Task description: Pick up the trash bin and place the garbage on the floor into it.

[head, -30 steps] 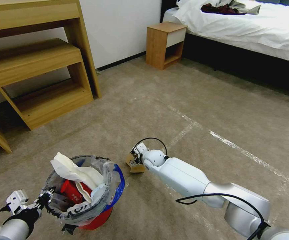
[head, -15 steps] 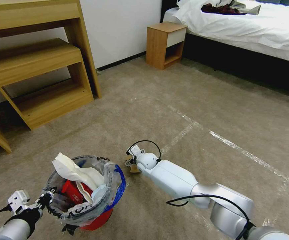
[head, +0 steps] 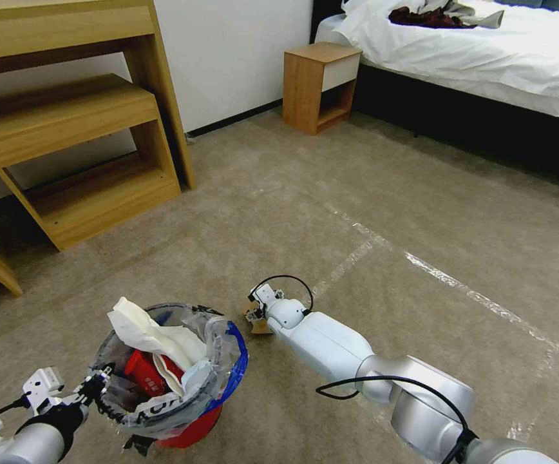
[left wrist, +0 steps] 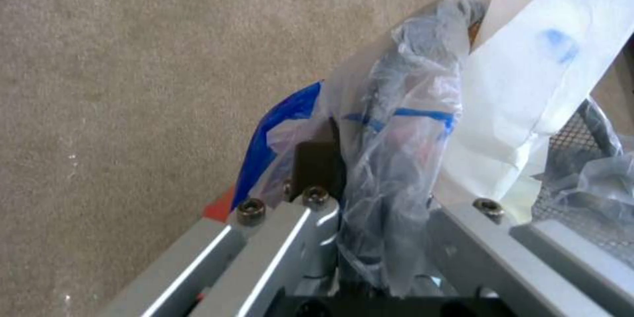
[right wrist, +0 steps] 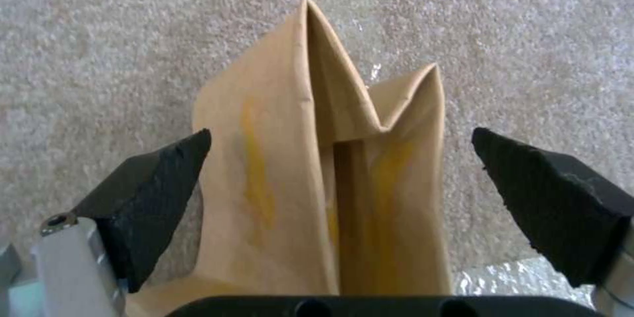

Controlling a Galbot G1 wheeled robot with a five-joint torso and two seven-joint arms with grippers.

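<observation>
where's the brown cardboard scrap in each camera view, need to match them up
Head view: the cardboard scrap lies on the carpet at the right gripper, right of the trash bin.
Left wrist view: not in it; the left gripper is shut on the bin's bagged rim.
Right wrist view: the scrap sits between the open right gripper's fingers.
Shared landmark: the carpet.

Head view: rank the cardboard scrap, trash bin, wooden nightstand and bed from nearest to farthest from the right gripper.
1. Cardboard scrap, between the open fingers of the right gripper.
2. Trash bin, to its left, held at the rim by the left gripper.
3. Wooden nightstand, far ahead by the wall.
4. Bed, to the right of the nightstand.
</observation>
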